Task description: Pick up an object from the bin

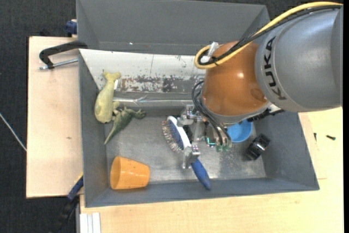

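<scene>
- Hand [192,145] is low in the middle of the bin [163,24], right over a blue-and-white brush [175,136]. Can't tell if it's open, closed or gripping anything; the orange wrist cover [232,87] hides too much.
- Blue handle [200,174] pokes out below the hand toward the near wall. Looks like part of the same brush, but the join is hidden.
- Handling, my read: light, stiff plastic. The bristles are springy and will squash, so a bite there would likely slip. Better to take the spine or the handle across its narrow width.
- It's a long item, so an off-centre hold may let it swing.
- Blue round cup [240,131] sits just beside the hand on the right, with a black block [256,147] beyond it.
- Floor left of the brush is bare. Orange cup [130,173], green dinosaur toy [123,119] and yellow whale toy [104,98] lie well apart at the left.
- Handle tip is near the near wall, so I'd lift straight up before any sideways travel.
</scene>
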Controlling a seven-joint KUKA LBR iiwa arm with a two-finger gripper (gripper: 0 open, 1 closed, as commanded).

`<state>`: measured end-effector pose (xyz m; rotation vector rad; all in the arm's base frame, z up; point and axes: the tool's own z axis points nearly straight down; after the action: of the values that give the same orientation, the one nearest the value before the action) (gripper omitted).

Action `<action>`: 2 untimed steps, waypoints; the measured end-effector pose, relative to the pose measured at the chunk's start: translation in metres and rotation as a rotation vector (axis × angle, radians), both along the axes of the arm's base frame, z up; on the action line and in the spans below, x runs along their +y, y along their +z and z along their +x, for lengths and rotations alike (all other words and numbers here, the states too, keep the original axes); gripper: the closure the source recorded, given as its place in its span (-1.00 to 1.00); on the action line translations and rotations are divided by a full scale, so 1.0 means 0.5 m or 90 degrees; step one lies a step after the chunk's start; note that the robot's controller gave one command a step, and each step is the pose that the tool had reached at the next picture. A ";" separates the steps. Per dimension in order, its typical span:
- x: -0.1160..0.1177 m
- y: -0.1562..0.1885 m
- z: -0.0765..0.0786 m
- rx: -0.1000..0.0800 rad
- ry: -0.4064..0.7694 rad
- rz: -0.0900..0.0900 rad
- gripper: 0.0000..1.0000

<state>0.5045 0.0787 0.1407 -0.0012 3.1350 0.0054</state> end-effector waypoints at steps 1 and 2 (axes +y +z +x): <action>-0.063 -0.033 0.019 -0.013 -0.036 0.000 -1.00; -0.057 -0.132 0.015 0.003 -0.237 0.000 -1.00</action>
<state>0.5118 0.0500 0.0748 0.5806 3.0847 0.0039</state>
